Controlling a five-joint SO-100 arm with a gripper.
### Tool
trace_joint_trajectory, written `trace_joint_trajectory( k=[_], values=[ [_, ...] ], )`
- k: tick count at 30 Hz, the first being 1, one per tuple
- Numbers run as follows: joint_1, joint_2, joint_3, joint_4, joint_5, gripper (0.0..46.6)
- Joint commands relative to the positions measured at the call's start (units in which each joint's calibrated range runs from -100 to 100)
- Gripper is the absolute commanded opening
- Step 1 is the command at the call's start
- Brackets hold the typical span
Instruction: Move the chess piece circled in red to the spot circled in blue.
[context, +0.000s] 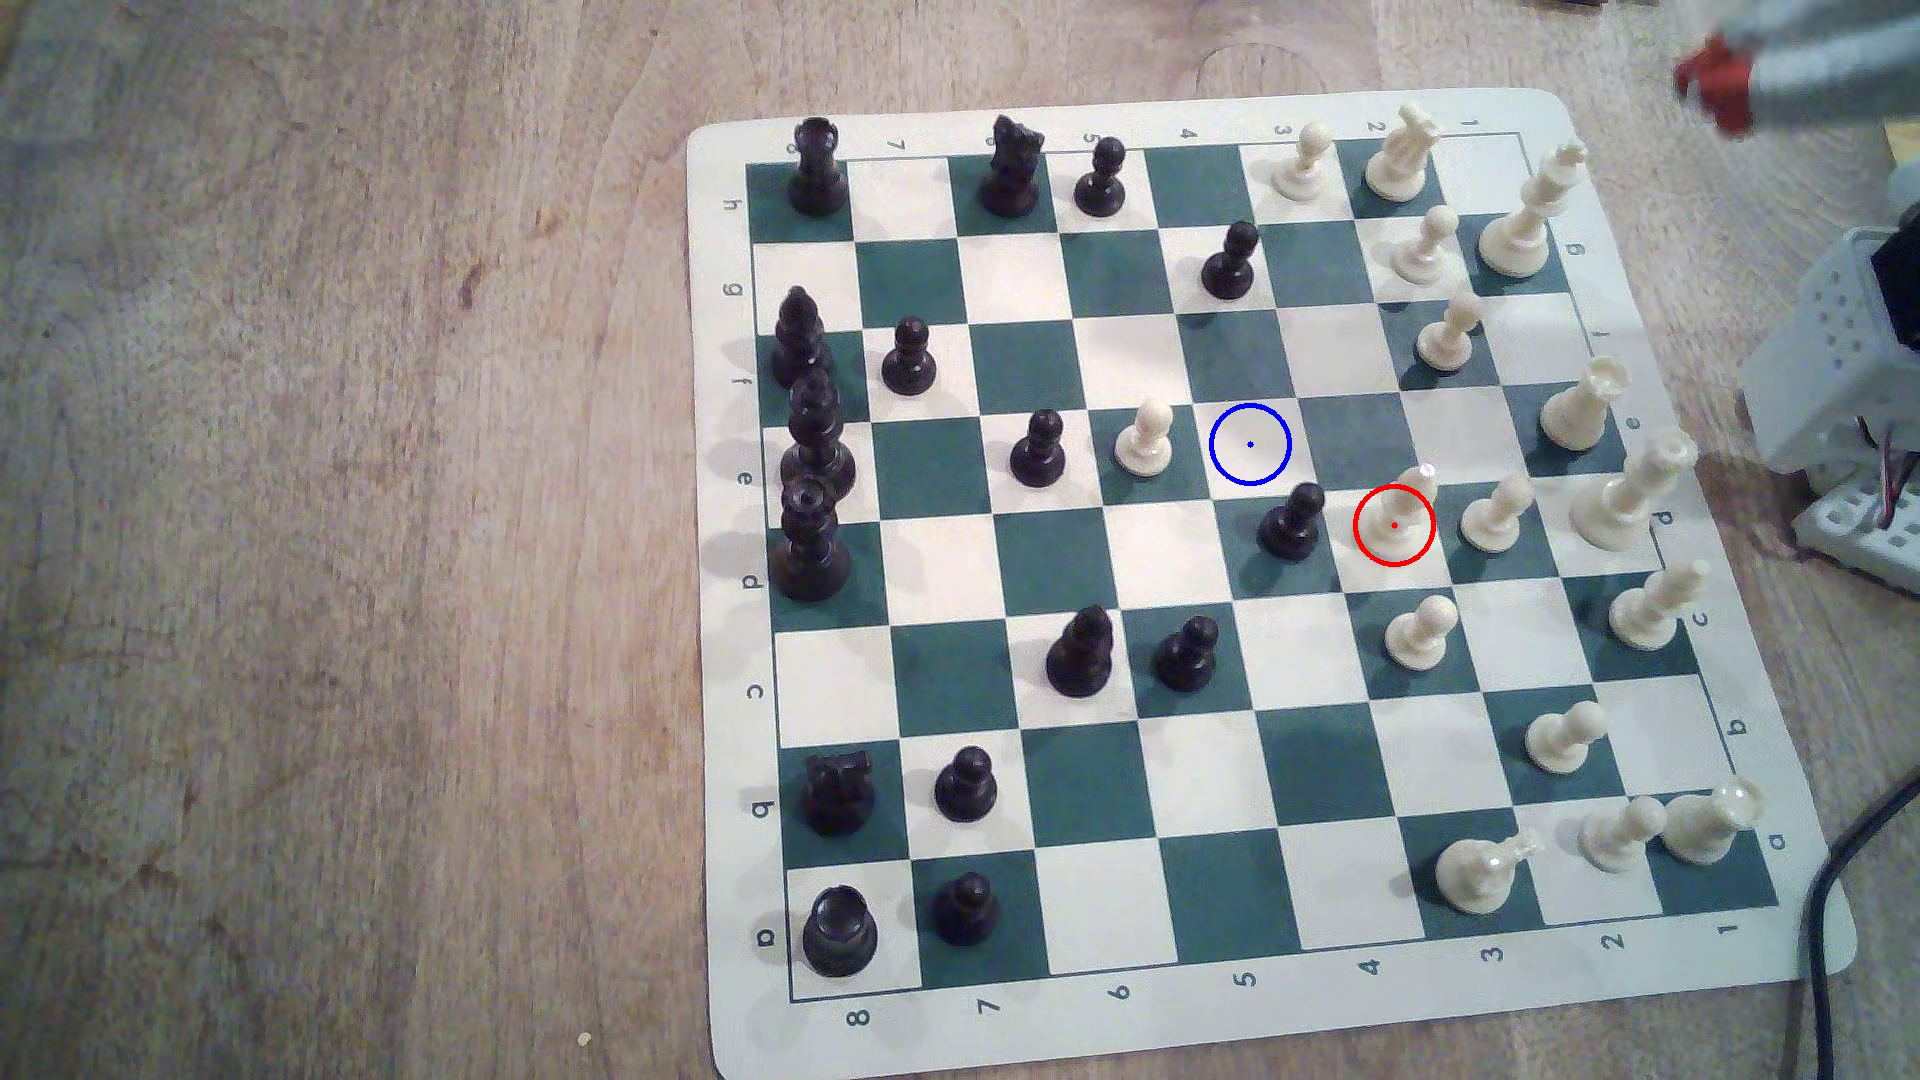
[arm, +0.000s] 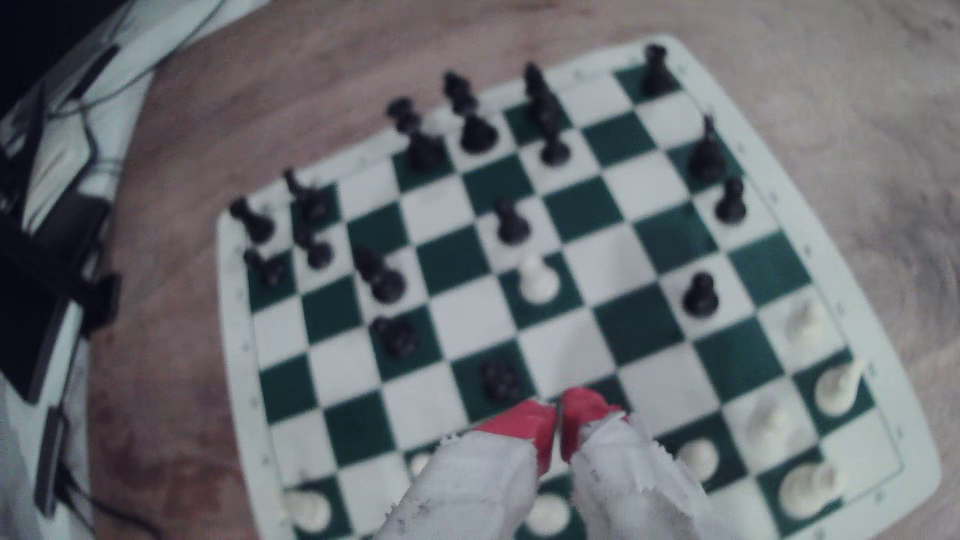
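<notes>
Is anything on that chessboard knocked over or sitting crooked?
No: the white pieces near the exterior view's lower right corner of the board all stand upright. Everything else seems upright.

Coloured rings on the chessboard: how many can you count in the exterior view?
2. A thin blue ring sits mid-board, no piece inside; a red ring circles a small cream-white plastic chess piece nearer the exterior view's lower right. None seems hidden.

Chess mat (context: 1756, 582) border: file letters a–h along sides, rank numbers 1–8 along edges.
</notes>
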Motion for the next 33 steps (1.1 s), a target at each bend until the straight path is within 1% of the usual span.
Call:
trace_joint_trajectory(
  k=[1,2,4,5,6,9,10,12,15,17,18,19,24,33],
  values=[
    [-5.6,7.7,-5.9,4.8,-3.7,0.2],
    [-8.7,9.7,-5.7,5.8,-6.0,0.2],
    [-12.3,12.3,-4.9,5.8,-8.5,0.4],
    [-13.3,13.0,-4.5,5.3,-9.2,0.4],
    [-15.3,15.3,-3.7,3.9,-10.7,0.5],
    [-16.0,18.9,-3.1,1.0,-12.1,1.7],
    [-16.0,19.8,-2.7,-0.1,-12.2,2.6],
    [-15.9,23.1,-0.3,-3.8,-12.8,5.7],
    [-15.6,25.3,2.7,-6.3,-13.0,7.2],
    [-15.0,25.5,4.7,-8.3,-13.0,9.0],
    [-14.6,25.7,6.5,-10.0,-13.0,10.7],
    [-14.5,25.9,7.0,-10.6,-12.9,11.2],
    [-13.2,28.8,8.3,-13.0,-12.1,11.6],
    [-11.4,35.2,11.2,-19.4,-11.7,11.5]
  ],
)
